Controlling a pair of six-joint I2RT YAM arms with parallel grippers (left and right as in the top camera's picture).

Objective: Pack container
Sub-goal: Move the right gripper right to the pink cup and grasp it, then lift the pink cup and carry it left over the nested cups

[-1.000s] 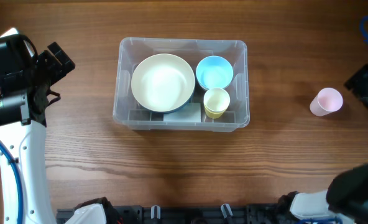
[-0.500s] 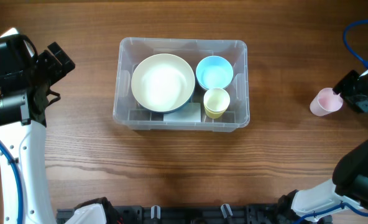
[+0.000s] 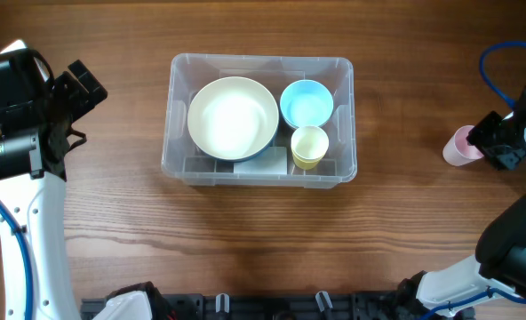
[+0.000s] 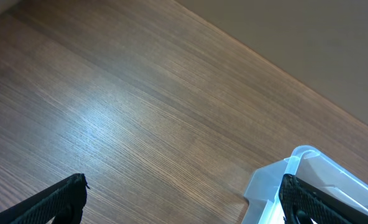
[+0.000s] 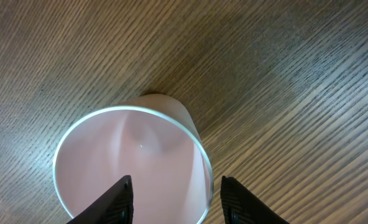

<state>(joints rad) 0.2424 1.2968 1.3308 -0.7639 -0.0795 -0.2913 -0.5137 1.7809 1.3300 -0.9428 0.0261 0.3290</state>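
The clear plastic container [image 3: 258, 60] sits in the middle of the wooden table [image 3: 245, 240], holding a cream bowl [image 3: 233, 116], a blue bowl [image 3: 306, 103] and a yellow cup [image 3: 309, 147]. The left gripper [image 4: 184, 202] hangs wide open off its left end. Well to the right, the right gripper [image 5: 174, 183] has its jaws partly apart astride the wall of a pink cup [image 5: 109, 155], perhaps not touching it.

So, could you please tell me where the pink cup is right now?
In the overhead view the pink cup stands upright on the table's far right, well away from the container, with the right gripper's jaws straddling its rim.
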